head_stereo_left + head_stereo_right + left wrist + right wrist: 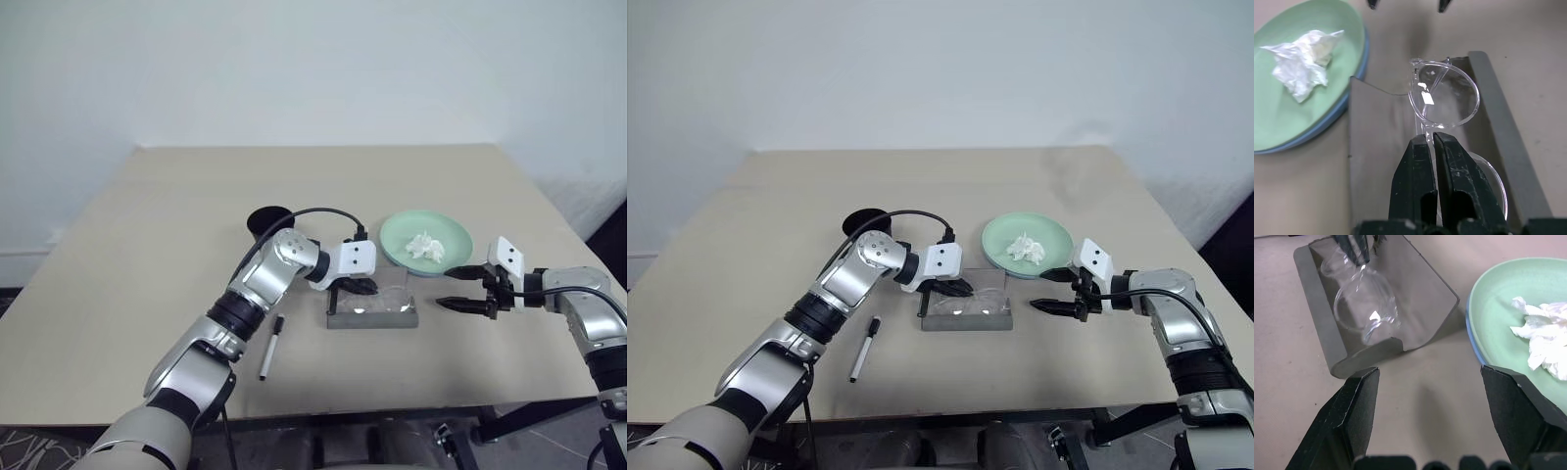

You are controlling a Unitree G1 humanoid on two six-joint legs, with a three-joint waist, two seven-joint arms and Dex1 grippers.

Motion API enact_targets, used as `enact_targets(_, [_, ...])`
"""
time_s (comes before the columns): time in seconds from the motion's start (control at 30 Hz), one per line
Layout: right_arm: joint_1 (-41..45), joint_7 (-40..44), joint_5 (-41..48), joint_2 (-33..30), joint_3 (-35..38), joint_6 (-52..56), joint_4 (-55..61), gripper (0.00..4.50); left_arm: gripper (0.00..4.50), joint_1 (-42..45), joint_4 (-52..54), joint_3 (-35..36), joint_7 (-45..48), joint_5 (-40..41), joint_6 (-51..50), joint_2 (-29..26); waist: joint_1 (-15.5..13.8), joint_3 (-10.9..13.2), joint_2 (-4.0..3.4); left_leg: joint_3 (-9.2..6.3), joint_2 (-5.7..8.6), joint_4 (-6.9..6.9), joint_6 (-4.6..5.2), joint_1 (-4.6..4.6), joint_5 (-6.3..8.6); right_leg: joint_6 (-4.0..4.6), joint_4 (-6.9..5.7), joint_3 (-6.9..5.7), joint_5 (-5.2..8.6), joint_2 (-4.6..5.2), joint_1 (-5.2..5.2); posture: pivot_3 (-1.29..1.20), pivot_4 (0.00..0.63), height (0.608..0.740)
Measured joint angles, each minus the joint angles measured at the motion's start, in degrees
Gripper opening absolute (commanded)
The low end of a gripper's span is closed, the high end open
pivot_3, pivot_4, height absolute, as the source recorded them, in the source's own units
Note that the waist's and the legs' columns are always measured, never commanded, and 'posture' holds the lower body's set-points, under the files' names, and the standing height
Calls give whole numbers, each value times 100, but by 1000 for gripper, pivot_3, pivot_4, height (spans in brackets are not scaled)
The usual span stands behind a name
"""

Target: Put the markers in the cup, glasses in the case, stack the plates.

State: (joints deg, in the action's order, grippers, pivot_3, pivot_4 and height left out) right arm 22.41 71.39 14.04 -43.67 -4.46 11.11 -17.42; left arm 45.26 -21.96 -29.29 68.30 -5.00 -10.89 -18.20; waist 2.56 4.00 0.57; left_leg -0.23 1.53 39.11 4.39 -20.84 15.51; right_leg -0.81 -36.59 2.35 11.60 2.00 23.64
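The clear glasses (1449, 95) lie tilted inside the open grey case (372, 313) near the table's front. My left gripper (1431, 142) is shut on their frame beside one lens. Just right of the case my right gripper (458, 289) hovers open, holding nothing. The mint green plate (451, 235) rests on the light blue plate (1469, 328), whose rim peeks out beneath. A white marker with a black cap (271, 346) lies on the table left of the case. My left arm partly hides the black cup (266, 221) behind it.
A crumpled white tissue (424, 245) sits in the green plate. The case's raised lid (1415, 289) faces the plates. The table's front edge (392, 409) runs close below the case and marker.
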Motion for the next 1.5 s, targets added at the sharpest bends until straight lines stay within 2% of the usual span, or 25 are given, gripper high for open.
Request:
enact_targets(0.53, [1, -1, -2, 10, 0, 2, 3, 3603, 24, -182, 77, -109, -3, -151, -21, -17, 1, 0, -1, -1, 0, 2, 0, 0, 0, 0, -1, -1, 0, 1, -1, 0, 0, 740])
enact_targets(0.67, [2, -1, -4, 16, 0, 1, 3, 3603, 880, -184, 79, -113, 101, -149, -22, -43, 0, 0, -1, -1, 0, 3, 0, 0, 0, 0, -1, -1, 0, 1, -1, 0, 0, 740])
enact_targets(0.77, [14, 0, -8, 20, 0, -1, 3, 3603, 1899, -184, 78, -103, 47, -151, -9, -21, -1, 0, -1, 0, 0, 3, 0, 0, 0, 0, -1, 0, 0, 2, -1, 0, 0, 740])
enact_targets(1.0, [116, 0, -12, 55, -1, -4, 2, 3603, 1899, 72, -58, 333, -310, 115, -109, 324, -2, 0, 0, -2, 0, 7, 0, 0, 0, -1, -4, -2, -1, 3, -1, 0, 0, 740])
enact_targets(1.1, [123, 1, -18, 78, -2, -7, 0, 3603, 1313, 473, -275, 625, -566, 159, -98, 355, 2, 0, 0, -1, 0, 6, 0, 0, 0, -3, -3, -1, -2, 1, -1, 0, 0, 740])
enact_targets(1.2, [131, -4, -37, 98, -1, -17, -2, 3603, 250, 733, -644, 811, -742, 146, 127, 304, 4, -1, -1, 1, 0, 3, 0, 4, 0, -3, -3, -1, -2, -1, -2, 0, 0, 740])
enact_targets(1.23, [138, -5, -36, 118, -1, -17, 0, 3603, 22, 765, -806, 829, -798, 134, 213, 304, 1, -1, -1, 0, 0, 3, -1, 4, 0, -3, -4, -2, -2, -2, -3, 0, 0, 740])
enact_targets(1.5, [176, -32, 5, 184, 28, 16, 333, 3603, 22, 1230, -2459, 641, -1459, -568, 949, 372, -3, -1, 0, -1, 8, 6, 4, -1, 3, -15, -2, 0, -9, 2, -2, 0, 0, 740])
